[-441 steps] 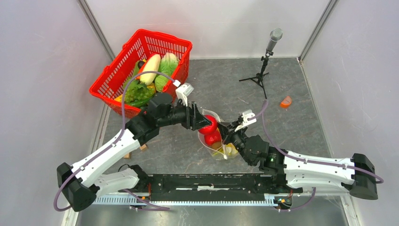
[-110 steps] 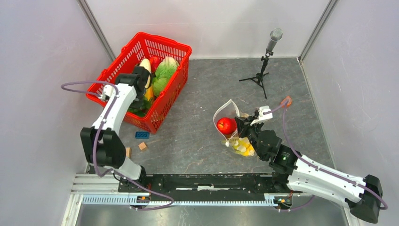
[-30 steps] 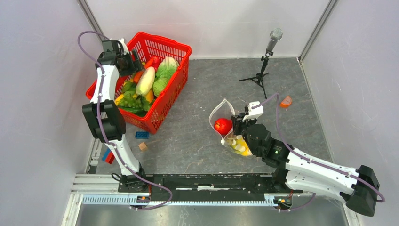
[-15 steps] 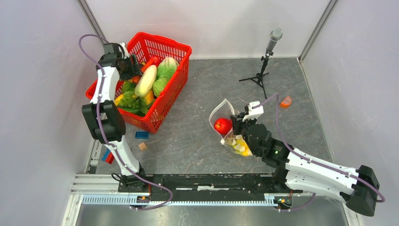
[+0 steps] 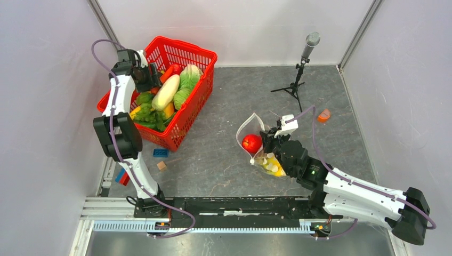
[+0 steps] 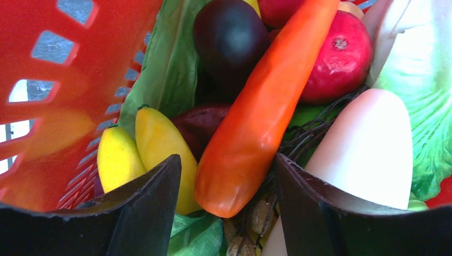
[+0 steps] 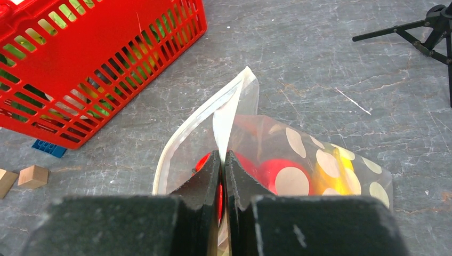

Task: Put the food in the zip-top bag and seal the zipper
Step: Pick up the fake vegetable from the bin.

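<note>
The left fingers (image 6: 152,213) stand apart on either side of the lower end of an orange carrot (image 6: 256,117), not yet pressing on it as far as the wrist view shows, though the gap looks narrow on the right side. A second ago this arm was already down in the red basket (image 5: 181,45) at almost the same place; it has hardly moved since, and the carrot now lies squarely between the fingers, with two yellow pieces (image 6: 154,144) to one side and a pale long vegetable (image 6: 368,149) to the other. The right fingers (image 7: 240,184) are pressed together on the thin upper lip of the zip-top bag (image 7: 320,160), lifting it so the mouth gapes toward the basket; that grip and the bag's place on the grey surface (image 5: 213,154) look unchanged over the last second. The zipper (image 7: 186,129) runs along the open rim and is clearly unsealed. Inside the bag sit a red tomato (image 5: 252,142) and some yellow food (image 5: 271,165), so part of the loading is done, while most of the food is in the basket, well apart from the bag. The hand's place suggests the carrot is the next pick: the left fingers need to close on it and carry it across to the held-open mouth, and sealing looks a long way off.
</note>
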### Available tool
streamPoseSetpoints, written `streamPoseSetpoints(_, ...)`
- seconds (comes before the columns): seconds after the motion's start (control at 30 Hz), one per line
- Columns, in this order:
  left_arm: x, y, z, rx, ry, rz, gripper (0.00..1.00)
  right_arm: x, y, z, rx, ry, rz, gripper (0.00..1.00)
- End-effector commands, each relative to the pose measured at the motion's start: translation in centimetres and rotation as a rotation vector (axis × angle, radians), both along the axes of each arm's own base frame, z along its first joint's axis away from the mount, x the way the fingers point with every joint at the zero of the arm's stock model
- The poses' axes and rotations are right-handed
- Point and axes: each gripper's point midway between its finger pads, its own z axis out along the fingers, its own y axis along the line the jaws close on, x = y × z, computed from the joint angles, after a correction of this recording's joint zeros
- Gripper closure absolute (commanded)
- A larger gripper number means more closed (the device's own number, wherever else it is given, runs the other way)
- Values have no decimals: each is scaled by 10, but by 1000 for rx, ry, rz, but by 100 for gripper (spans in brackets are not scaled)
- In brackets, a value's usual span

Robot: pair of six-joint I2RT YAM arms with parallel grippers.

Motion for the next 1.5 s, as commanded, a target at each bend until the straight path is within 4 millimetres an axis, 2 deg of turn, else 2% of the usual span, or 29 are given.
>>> streamPoseSetpoints(0.0,-12,3,-19,22,77,-33,27,0,6,24,81,-38,18,90)
streamPoseSetpoints(0.17,-9,5,-36,23,116,-35,22,-1,5,23,90,-35,22,90)
streamPoseSetpoints(0.2,-9,5,-40,16,128,-31,23,-1,5,22,93,-34,23,90)
streamPoseSetpoints(0.3,-11,-4,-38,-25,109,-43,36,-2,6,19,86,-28,26,90)
streamPoseSetpoints(0.43,-14,-5,-17,-20,58,-34,59,-2,7,19,89,-24,33,91)
streamPoseSetpoints(0.53,-21,-4,-5,0,33,-35,67,-4,10,24,104,-29,49,93)
streamPoseSetpoints(0.67,-31,-5,21,16,-24,-31,71,-7,10,31,130,-37,64,94)
streamPoseSetpoints(0.77,-39,-7,42,24,-78,-27,72,-9,7,34,150,-44,62,94)
streamPoseSetpoints(0.93,-52,-10,65,27,-140,-23,72,-9,5,36,158,-50,60,94)
streamPoseSetpoints(1.13,-63,-14,84,32,-193,-33,72,-10,9,33,158,-41,75,94)
streamPoseSetpoints(1.27,-69,-14,86,49,-200,-44,73,-11,10,31,158,-38,82,94)
streamPoseSetpoints(1.37,-69,-14,83,51,-194,-55,68,-11,12,31,163,-37,89,94)
streamPoseSetpoints(1.47,-65,-11,71,57,-153,-50,50,-11,12,30,163,-36,91,94)
